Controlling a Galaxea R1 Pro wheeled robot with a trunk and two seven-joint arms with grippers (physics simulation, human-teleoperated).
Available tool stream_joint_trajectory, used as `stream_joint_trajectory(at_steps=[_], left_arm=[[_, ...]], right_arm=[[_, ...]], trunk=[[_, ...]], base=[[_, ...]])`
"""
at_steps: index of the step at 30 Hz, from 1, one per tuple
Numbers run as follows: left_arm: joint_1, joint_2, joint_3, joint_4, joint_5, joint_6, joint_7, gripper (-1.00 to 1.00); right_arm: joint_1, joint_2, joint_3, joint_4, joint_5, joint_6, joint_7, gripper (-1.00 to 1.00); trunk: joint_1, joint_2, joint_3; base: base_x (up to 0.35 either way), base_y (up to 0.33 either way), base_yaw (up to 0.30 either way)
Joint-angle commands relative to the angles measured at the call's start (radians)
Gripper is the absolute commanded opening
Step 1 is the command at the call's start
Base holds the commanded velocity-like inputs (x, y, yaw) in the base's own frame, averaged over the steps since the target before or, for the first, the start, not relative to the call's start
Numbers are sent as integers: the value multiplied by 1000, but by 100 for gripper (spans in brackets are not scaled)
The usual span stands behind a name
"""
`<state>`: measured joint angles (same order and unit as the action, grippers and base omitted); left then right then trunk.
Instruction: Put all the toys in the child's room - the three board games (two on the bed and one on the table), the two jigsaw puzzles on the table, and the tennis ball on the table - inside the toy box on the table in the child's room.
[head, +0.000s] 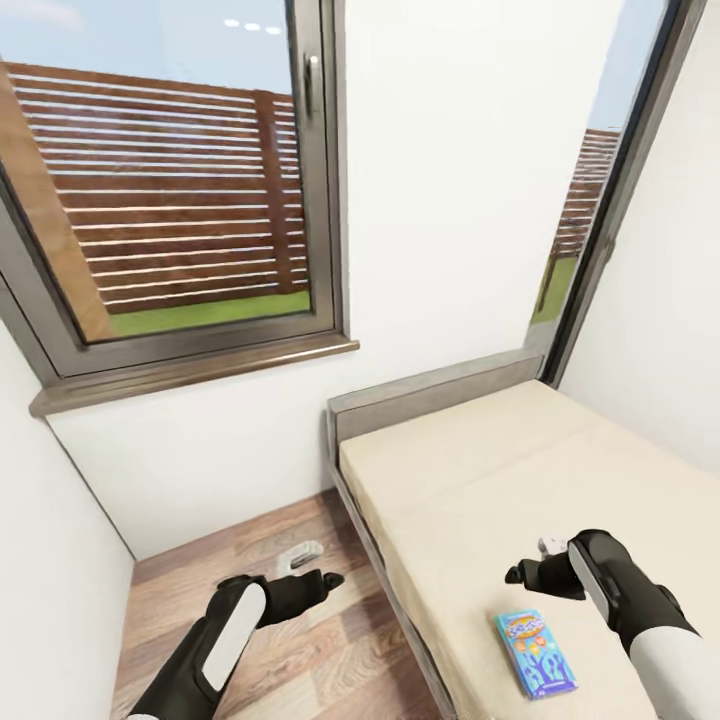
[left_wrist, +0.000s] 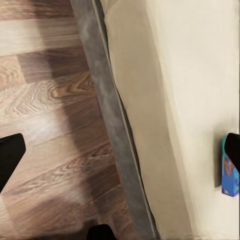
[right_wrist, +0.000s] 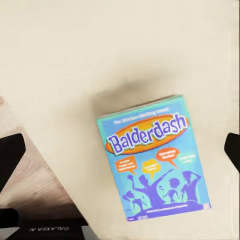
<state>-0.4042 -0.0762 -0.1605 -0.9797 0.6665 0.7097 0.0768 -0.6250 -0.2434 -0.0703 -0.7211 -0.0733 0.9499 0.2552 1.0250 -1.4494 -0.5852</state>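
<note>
2 arms, glossy black housings, rounded segmented shells. Left forearm: long white inlay panel on upper face. Right forearm: narrow white stripe, white sleeve section toward elbow. Left gripper: 2 black tapered fingers. Right gripper: black, small white part on top. Right wrist view: white mirrored "GALAXEA" lettering on black body.

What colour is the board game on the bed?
Blue board game, orange title banner, purple silhouettes; right wrist view.
</note>
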Motion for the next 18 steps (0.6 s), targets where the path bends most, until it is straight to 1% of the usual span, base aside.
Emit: stream_joint_trajectory(at_steps=[1, 2, 3, 5, 6, 7, 8, 10, 11, 13, 18], left_arm=[[0, 1, 13, -2, 21, 18, 9, 100], [0, 1, 25, -2, 29, 32, 10, 100], [0, 1, 25, -2, 29, 32, 10, 100], [1, 2, 50, -3, 41, 53, 11, 100], [1, 2, 50, -3, 41, 53, 11, 100], [2, 2, 61, -3, 45, 60, 12, 100], [2, 2, 61, -3, 45, 60, 12, 100], [2, 2, 80, -3, 51, 71, 13, 100], [2, 2, 80, -3, 51, 71, 13, 100], [3, 2, 95, -3, 54, 78, 13, 100], [3, 2, 107, -3, 57, 86, 13, 100]], right_arm=[[-9, -6, -2, 17, -9, 5, -3, 100], [-15, -11, -2, 31, -9, 5, -2, 100], [-15, -11, -2, 31, -9, 5, -2, 100], [-25, -19, -3, 51, -10, 5, -2, 100], [-25, -19, -3, 51, -10, 5, -2, 100], [-29, -23, -3, 58, -10, 5, -2, 100], [-29, -23, -3, 58, -10, 5, -2, 100], [-33, -30, -6, 70, -10, 6, -2, 100], [-33, -30, -6, 70, -10, 6, -2, 100], [-37, -38, -10, 77, -10, 7, -2, 100], [-39, -49, -22, 83, -11, 7, -2, 100]], trunk=[[0, -1, -1], [0, -1, -1], [0, -1, -1], [0, -1, -1], [0, -1, -1], [0, -1, -1], [0, -1, -1], [0, -1, -1], [0, -1, -1], [0, -1, -1], [0, -1, -1]], base=[[0, 0, -281], [0, 0, -281], [0, 0, -281], [0, 0, -281], [0, 0, -281], [0, 0, -281], [0, 0, -281], [0, 0, -282], [0, 0, -282], [0, 0, -282], [0, 0, -279]])
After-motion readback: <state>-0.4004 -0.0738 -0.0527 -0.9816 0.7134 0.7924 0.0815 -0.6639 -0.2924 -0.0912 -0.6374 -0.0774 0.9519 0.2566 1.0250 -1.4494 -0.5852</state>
